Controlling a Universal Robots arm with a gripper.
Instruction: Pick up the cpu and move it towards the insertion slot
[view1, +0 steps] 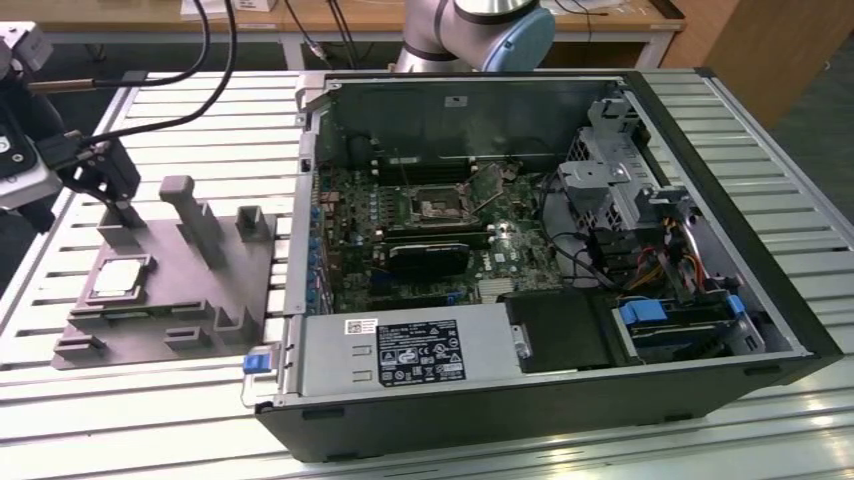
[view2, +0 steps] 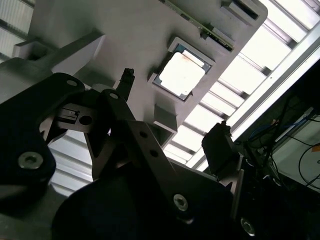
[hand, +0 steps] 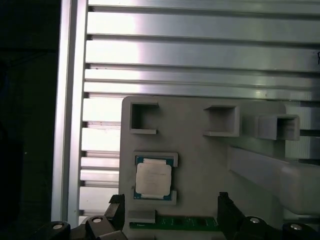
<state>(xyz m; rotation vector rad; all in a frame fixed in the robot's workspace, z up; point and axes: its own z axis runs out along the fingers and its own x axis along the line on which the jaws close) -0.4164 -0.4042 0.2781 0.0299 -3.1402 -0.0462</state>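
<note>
The cpu (view1: 118, 277) (view2: 181, 74) (hand: 153, 179), a flat silver square, lies in a recess of the grey fixture plate (view1: 174, 290) at the exterior view's left. My gripper (view1: 104, 185) (view2: 174, 105) (hand: 170, 200) hangs above the fixture's far end, open, with nothing between its black fingers. In both wrist views the fingertips (hand: 223, 197) stand wide apart, short of the chip and not touching it. The insertion slot (view1: 438, 209), a shiny metal frame around a dark centre, sits on the motherboard inside the open computer case (view1: 747, 250).
Grey upright blocks (view1: 200, 220) rise from the fixture between the chip and the case wall. A green memory stick (hand: 172, 222) lies in the fixture beside the chip. A black card (view1: 430, 258) sits near the socket, a power supply (view1: 400, 350) at the case front. Cables (view1: 214, 50) trail over the slatted table.
</note>
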